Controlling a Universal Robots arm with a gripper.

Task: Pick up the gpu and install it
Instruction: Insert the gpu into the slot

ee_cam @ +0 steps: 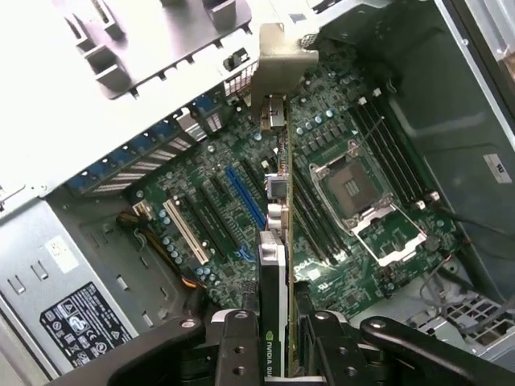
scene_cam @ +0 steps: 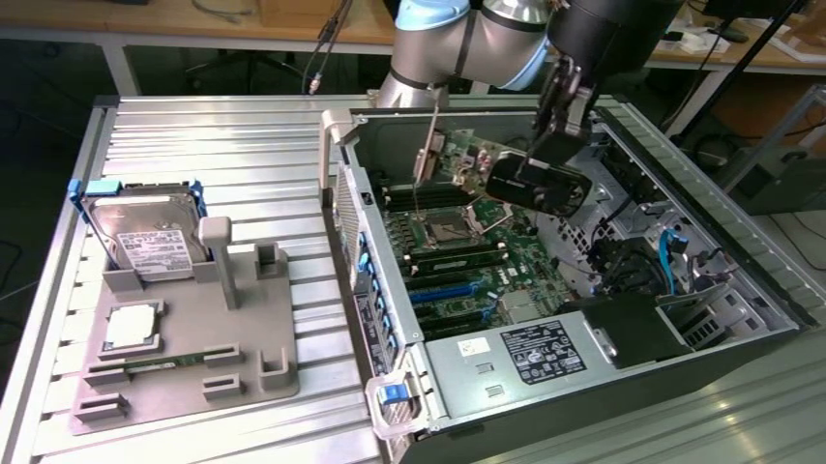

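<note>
My gripper (scene_cam: 558, 145) is shut on the gpu (scene_cam: 527, 182), a card with a black fan shroud and a silver end bracket (scene_cam: 431, 153), and holds it in the air over the open computer case. In the wrist view the gpu (ee_cam: 274, 265) runs edge-on away from my gripper (ee_cam: 278, 358), with a black finger (ee_cam: 235, 347) on each side of it. Its bracket (ee_cam: 283, 56) points toward the case's rear wall. Below it lies the green motherboard (ee_cam: 338, 129) with its expansion slots, among them a blue slot (ee_cam: 245, 197). The card hangs above the board, apart from the slots.
The case's side walls (scene_cam: 722, 222) rise around the motherboard (scene_cam: 446, 253). A power supply (scene_cam: 543, 353) fills the near end. On the exterior view's left a grey fixture tray (scene_cam: 246, 358) carries a hard drive (scene_cam: 149, 242), a processor (scene_cam: 132, 327) and a memory stick (scene_cam: 155, 364).
</note>
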